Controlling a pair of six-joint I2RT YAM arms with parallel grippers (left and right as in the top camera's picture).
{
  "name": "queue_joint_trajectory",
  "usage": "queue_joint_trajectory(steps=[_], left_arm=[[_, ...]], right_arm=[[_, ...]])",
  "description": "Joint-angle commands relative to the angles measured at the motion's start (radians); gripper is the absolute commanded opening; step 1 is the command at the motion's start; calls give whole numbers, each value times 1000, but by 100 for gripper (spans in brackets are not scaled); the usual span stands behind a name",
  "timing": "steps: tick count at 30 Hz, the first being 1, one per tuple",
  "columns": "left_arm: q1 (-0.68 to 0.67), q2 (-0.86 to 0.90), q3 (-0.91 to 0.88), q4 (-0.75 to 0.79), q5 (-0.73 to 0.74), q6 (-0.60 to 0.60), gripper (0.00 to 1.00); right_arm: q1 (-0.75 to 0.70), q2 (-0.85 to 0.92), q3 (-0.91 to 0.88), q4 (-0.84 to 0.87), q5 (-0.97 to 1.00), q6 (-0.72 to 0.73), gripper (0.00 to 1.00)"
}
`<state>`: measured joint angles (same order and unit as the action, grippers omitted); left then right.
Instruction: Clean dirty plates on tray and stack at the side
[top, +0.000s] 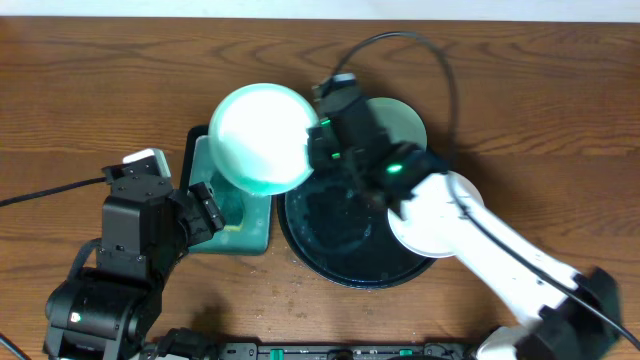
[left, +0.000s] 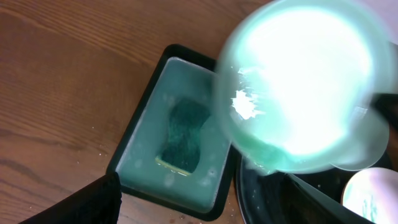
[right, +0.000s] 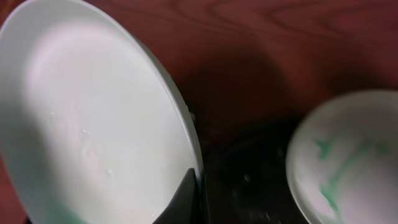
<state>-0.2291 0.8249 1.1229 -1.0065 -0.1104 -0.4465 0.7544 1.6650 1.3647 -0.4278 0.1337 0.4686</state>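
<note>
My right gripper (top: 322, 140) is shut on the rim of a mint-green plate (top: 262, 137) and holds it tilted above the left edge of the round black tray (top: 345, 262). The held plate covers the upper right of the left wrist view (left: 305, 81) and the left half of the right wrist view (right: 93, 124), where my finger (right: 198, 180) clamps its edge. A second mint-green plate (top: 405, 118) lies at the tray's back right. A white plate (top: 420, 238) lies at the tray's right side, partly under my right arm. A pale plate with green smears (right: 348, 155) shows beside the held one. My left gripper (top: 205, 212) is open and empty (left: 205, 208).
A rectangular black-rimmed tray with a teal pad (top: 255, 235) (left: 143, 155) stands left of the round tray, with a dark green sponge (left: 183, 134) on it. A cable (top: 430, 60) loops over the back of the table. A smeared plate edge (left: 370, 196) shows in the round tray.
</note>
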Motion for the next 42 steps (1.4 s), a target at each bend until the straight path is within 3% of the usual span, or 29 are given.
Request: queue_joint_trajectory(steps=[1,9,13,21,42], left_arm=[[5,2,14,-3,-5,9,81],[5,3,14,-3,-5,9,81],[5,3,14,-3,-5,9,81],[5,3,14,-3,-5,9,81],[5,3,14,-3,-5,9,81]], right_arm=[[75,98,11,87,174,-146,1],[237,110,12,308,613,-492,1],[303,109,12,408,739,-657,1],[367,109,12,553,873,-817,1],[377,108,12,652,880,-889,1]])
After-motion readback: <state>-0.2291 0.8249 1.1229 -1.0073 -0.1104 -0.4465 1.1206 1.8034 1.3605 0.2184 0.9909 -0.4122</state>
